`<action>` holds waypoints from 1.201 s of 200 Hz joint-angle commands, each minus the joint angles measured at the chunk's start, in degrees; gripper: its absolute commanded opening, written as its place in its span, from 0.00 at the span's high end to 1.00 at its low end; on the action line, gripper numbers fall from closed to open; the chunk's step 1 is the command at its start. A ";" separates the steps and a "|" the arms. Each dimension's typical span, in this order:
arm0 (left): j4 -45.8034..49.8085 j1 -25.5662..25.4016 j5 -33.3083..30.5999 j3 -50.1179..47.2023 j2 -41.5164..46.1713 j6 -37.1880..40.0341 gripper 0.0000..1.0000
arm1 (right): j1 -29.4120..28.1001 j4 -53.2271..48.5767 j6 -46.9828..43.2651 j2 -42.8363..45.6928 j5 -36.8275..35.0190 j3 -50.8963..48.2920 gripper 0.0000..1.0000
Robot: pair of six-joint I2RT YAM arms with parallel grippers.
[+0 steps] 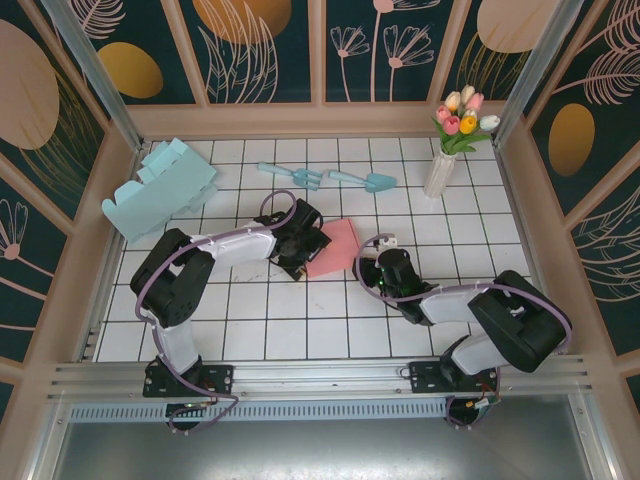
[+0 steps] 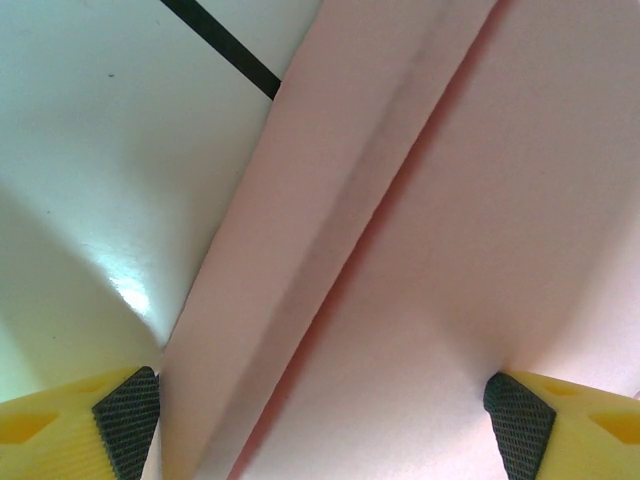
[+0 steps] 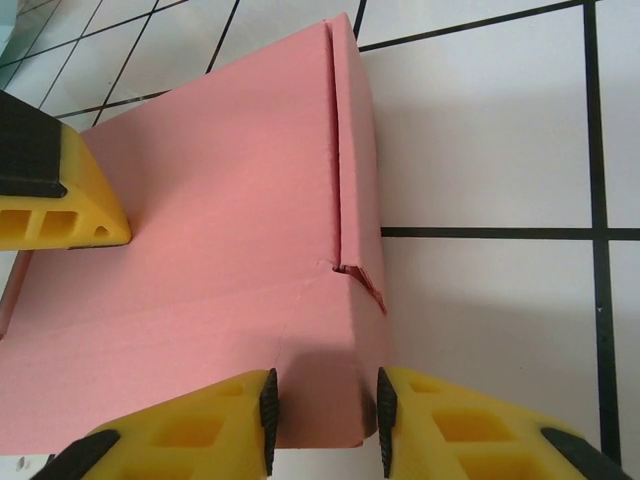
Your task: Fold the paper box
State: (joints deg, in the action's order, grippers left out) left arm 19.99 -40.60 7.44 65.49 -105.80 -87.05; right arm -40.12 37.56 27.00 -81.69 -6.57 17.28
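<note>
The pink paper box (image 1: 335,246) lies near the middle of the table (image 1: 300,320), partly formed, with its broad panel up and one side wall bent down along a crease. At its 9 o'clock the left gripper (image 1: 303,243) bears on that panel with its fingers (image 2: 518,425) spread wide and nothing pinched between them. At its 4 o'clock the right gripper (image 3: 322,425) has its pads a little apart at the wall's near corner, not clamped on the box.

To fold well, I judge the left should pin the panel flat while the right turns the wall about the crease. It should go slowly, since a small nick (image 3: 355,272) there could tear.

Farther out, a teal carton (image 1: 160,190) sits at 10 o'clock, two teal garden tools (image 1: 300,178) at 12, and a vase of tulips (image 1: 438,175) at 2.

The left wrist view is too close to tell which fold it faces. The box's underside and any locking tabs are hidden.
</note>
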 commanded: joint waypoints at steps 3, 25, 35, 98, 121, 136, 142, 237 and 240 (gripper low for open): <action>9.19 1.01 -4.45 -1.51 -3.16 0.30 0.13 | -0.13 -0.10 -0.72 -0.55 -3.03 -1.18 0.66; 9.10 0.99 -4.32 -1.67 -3.26 0.30 0.13 | -0.21 0.91 -0.90 -0.69 -2.66 -1.43 0.67; 9.10 0.98 -4.34 -1.73 -3.21 0.32 0.13 | -0.22 1.41 -1.07 -0.88 -2.67 -1.55 0.67; 9.71 0.96 -4.26 -1.91 -3.59 1.35 0.13 | -0.20 6.21 -2.48 -3.83 -3.01 -2.21 0.69; 9.94 0.96 -4.06 -1.88 -3.84 1.79 0.13 | -0.26 9.56 -2.82 -5.31 -2.68 -2.90 0.69; 10.04 0.97 -4.14 -1.95 -3.88 1.96 0.13 | -0.21 12.21 -3.07 -6.14 -2.70 -3.69 0.70; 10.02 1.04 -4.19 -2.03 -3.88 1.97 0.13 | -0.29 13.23 -3.23 -6.52 -2.62 -4.01 0.70; 10.35 0.96 -4.09 -1.87 -4.02 2.56 0.13 | -0.43 34.10 -3.35 -20.71 -0.71 -6.14 0.68; 10.41 0.97 -4.12 -1.80 -4.06 2.57 0.12 | -0.52 34.58 -3.29 -21.00 -0.60 -6.12 0.68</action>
State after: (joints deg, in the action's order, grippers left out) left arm 20.10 -40.29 6.61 65.49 -105.82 -85.25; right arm -40.27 68.90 23.86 -99.09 -8.32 12.25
